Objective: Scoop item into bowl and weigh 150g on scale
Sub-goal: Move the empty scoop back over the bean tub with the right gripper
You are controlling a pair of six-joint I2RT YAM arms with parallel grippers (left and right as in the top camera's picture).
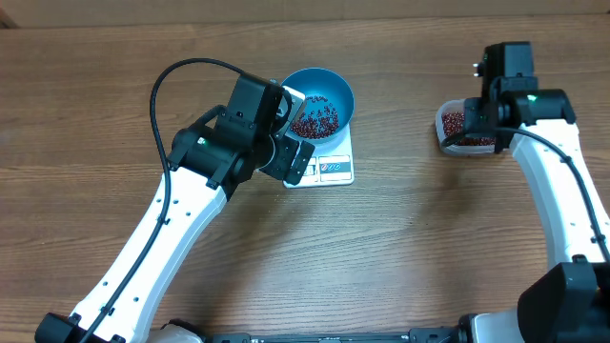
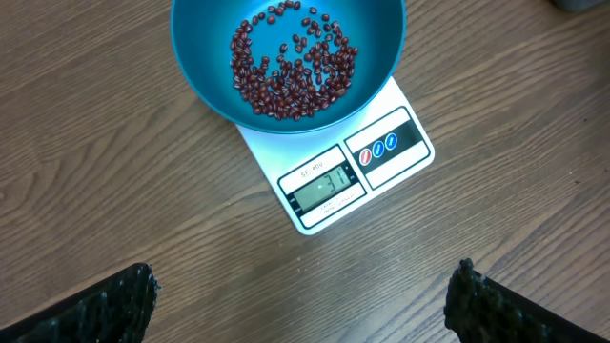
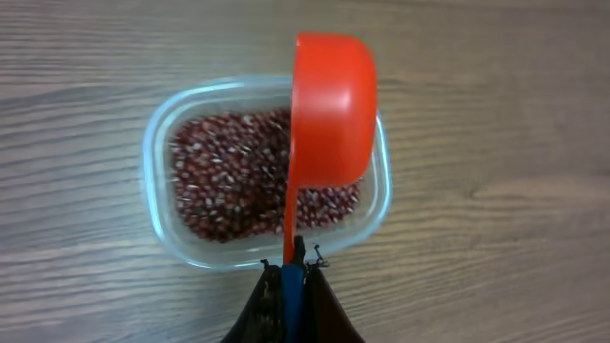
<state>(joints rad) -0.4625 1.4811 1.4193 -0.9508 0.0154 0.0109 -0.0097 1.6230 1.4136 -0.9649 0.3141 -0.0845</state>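
The blue bowl (image 1: 343, 95) (image 2: 200, 57) stands on the white scale (image 1: 334, 168) (image 2: 335, 162), with a thin layer of red-brown beans (image 1: 315, 121) (image 2: 291, 67) in its bottom. My left gripper (image 1: 299, 130) (image 2: 303, 295) hovers just in front of the scale, open wide, with only bare table between its fingers. At the right, my right gripper (image 3: 294, 262) is shut on the handle of an orange scoop (image 3: 329, 105). The scoop hangs turned on its side over a clear tub (image 1: 448, 143) (image 3: 157, 191) of beans (image 3: 229, 181). Its inside is hidden.
The scale's display is lit and faces the left wrist camera. In the overhead view the right arm covers much of the tub. Bare wood tabletop (image 1: 419, 238) lies between the scale and the tub and along the front.
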